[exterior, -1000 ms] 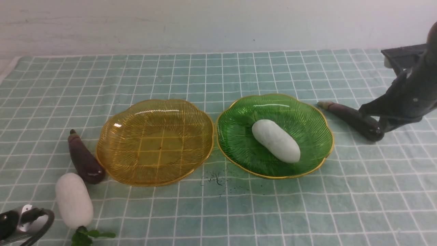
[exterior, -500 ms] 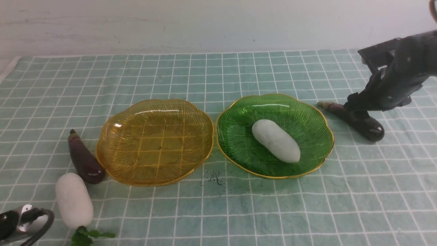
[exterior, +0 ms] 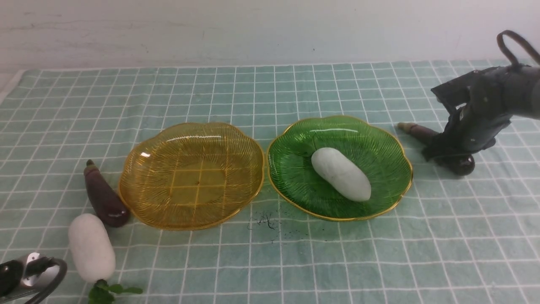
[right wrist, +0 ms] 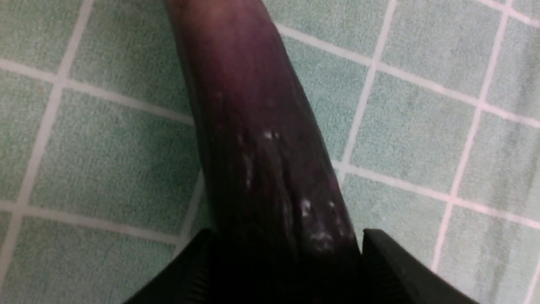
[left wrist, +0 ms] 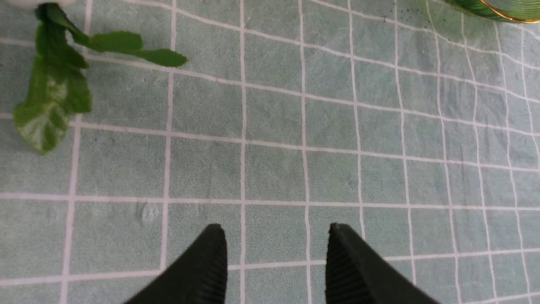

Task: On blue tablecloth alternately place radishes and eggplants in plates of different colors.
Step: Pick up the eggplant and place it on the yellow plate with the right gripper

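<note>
**A:** Well, findings on the counter, largest item first?

**B:** Flat blue tablecloth [exterior: 270,261]. The green plate [exterior: 295,177] holds one radish [exterior: 341,174]; the amber plate [exterior: 190,177] is bare. The loose radish [exterior: 90,247] and left eggplant [exterior: 104,198] lie beside it. The left hand [left wrist: 274,236] is nearby, parted halfway over bare cloth.

**A:** And the change?

**B:** Within the last second the right hand [exterior: 445,153] swung from the right eggplant's [exterior: 417,133] blunt end to straddle its body; the stem shifted slightly. The fingers [right wrist: 396,270] seem to bear on both flanks, so I judge it gripped, not lifted. The eggplant's turn has begun.

**A:** Orientation?

**B:** On the cloth just right of the green plate, long axis diagonal, stem cap pointing away and toward that plate, blunt end nearer the robot, under the hand
</note>
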